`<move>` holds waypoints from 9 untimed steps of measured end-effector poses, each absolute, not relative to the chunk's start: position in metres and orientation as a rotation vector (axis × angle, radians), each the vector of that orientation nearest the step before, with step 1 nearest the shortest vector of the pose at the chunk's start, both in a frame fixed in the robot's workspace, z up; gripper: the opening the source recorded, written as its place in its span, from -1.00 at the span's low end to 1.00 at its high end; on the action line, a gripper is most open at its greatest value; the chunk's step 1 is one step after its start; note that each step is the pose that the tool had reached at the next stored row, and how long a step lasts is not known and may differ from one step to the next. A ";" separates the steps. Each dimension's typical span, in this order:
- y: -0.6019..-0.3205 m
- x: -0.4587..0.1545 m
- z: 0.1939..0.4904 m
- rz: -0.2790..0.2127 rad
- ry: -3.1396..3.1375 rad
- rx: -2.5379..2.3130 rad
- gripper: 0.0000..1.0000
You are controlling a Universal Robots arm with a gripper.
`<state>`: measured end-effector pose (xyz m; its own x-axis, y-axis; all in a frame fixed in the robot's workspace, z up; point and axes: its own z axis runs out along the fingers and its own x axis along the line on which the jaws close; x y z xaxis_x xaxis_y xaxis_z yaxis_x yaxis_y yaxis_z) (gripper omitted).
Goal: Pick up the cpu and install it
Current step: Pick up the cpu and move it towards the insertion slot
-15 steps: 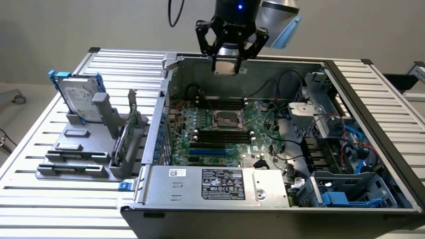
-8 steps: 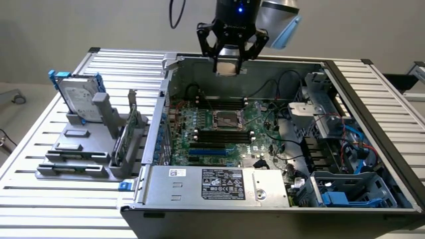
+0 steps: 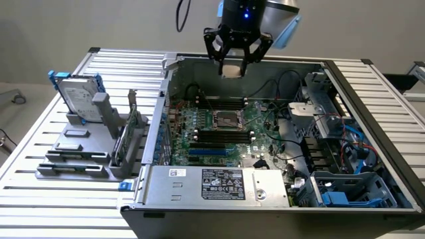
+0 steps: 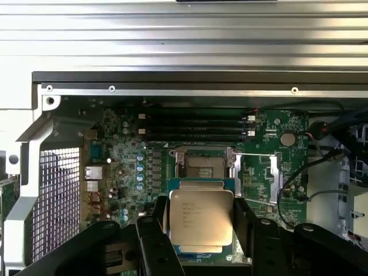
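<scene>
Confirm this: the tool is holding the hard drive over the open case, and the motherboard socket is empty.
One thing is wrong: the tool holds the cpu, not the hard drive, which stands in a rack outside the case; the wrist view shows the chip in its grip. The rest stands: open case below, motherboard socket empty.

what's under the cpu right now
The cpu, held in the pincer, hangs over the motherboard; the socket shows just past its edge. The board directly beneath it is covered.

Light: was bright and even over the case [image 3: 279, 74]
Glare: shone pale on the cpu [image 4: 201, 215]
Shadow: sat inside the case
</scene>
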<state>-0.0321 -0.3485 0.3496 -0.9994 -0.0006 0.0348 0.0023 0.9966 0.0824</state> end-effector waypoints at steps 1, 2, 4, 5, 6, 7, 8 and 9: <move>-0.347 -0.030 0.348 -0.128 -3.104 -0.001 0.09; -0.345 -0.028 0.346 -0.128 -3.104 0.000 0.09; -0.342 -0.027 0.342 -0.128 -3.104 0.003 0.09; -0.342 -0.027 0.342 -0.128 -3.104 0.005 0.09; -0.342 -0.027 0.342 -0.128 -3.104 0.005 0.09; -0.342 -0.027 0.342 -0.128 -3.104 0.005 0.09; -0.342 -0.027 0.342 -0.128 -3.104 0.005 0.09; -0.342 -0.027 0.342 -0.128 -3.104 0.005 0.09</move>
